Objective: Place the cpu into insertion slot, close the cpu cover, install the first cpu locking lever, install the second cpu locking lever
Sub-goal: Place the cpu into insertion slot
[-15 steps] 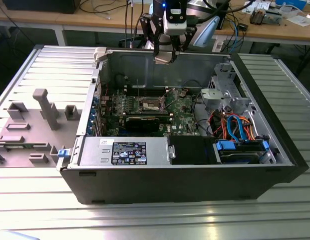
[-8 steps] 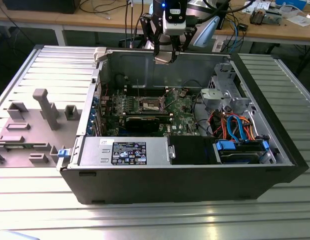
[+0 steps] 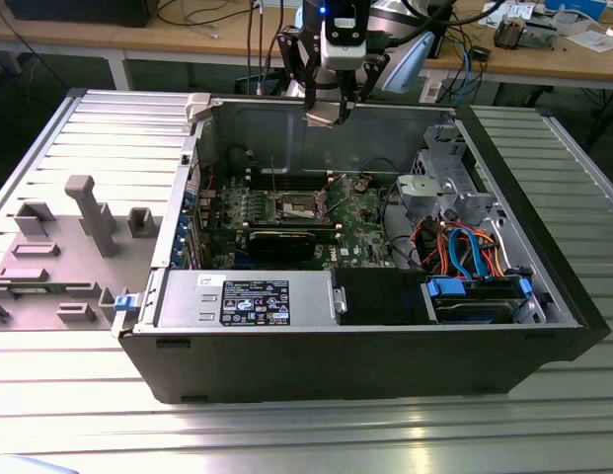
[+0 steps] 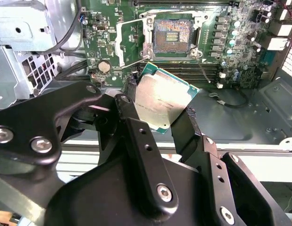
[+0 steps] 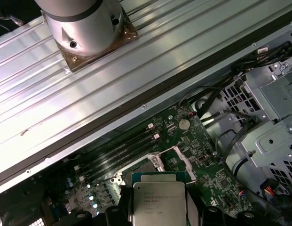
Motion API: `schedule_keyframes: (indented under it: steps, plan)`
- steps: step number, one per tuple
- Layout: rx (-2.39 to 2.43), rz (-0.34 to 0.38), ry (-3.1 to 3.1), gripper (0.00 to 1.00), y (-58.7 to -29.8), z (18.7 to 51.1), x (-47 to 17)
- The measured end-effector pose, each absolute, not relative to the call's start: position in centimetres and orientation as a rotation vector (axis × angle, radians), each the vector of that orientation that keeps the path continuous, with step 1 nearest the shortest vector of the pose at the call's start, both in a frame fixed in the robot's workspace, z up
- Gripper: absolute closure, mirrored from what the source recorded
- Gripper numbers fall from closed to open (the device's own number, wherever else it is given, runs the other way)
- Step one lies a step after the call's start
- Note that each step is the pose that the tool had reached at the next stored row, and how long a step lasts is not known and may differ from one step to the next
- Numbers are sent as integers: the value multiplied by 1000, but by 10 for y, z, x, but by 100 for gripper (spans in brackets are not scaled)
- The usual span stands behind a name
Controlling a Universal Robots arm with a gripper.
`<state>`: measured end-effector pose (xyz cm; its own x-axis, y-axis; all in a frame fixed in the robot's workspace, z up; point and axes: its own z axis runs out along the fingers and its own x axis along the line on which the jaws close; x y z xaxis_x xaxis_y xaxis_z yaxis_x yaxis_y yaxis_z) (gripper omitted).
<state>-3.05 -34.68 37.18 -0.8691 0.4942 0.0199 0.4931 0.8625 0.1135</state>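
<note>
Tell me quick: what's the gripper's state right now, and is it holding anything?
Gripper: shut on the cpu, which is held in the air, not yet in the insertion slot.

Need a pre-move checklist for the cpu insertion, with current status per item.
1. cpu gripped in claw: ok, pinched on two opposite edges.
2. insertion slot bare: ok, nothing lies on the contact field.
3. cpu cover clear of the slot: ok, it stands open beside it.
4. cpu edges square to slot: not ok, they look skewed in both wrist views.
5. cpu down at slot: not ok, the claw hangs well above it in the exterior view.
6. Notch orientation: cannot tell.
</note>
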Motion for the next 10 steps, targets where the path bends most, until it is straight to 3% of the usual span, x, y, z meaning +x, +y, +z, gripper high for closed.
schedule_keyframes:
  steps: [10]
  plan:
    - [831,180,3013,45,-347,372,-31]
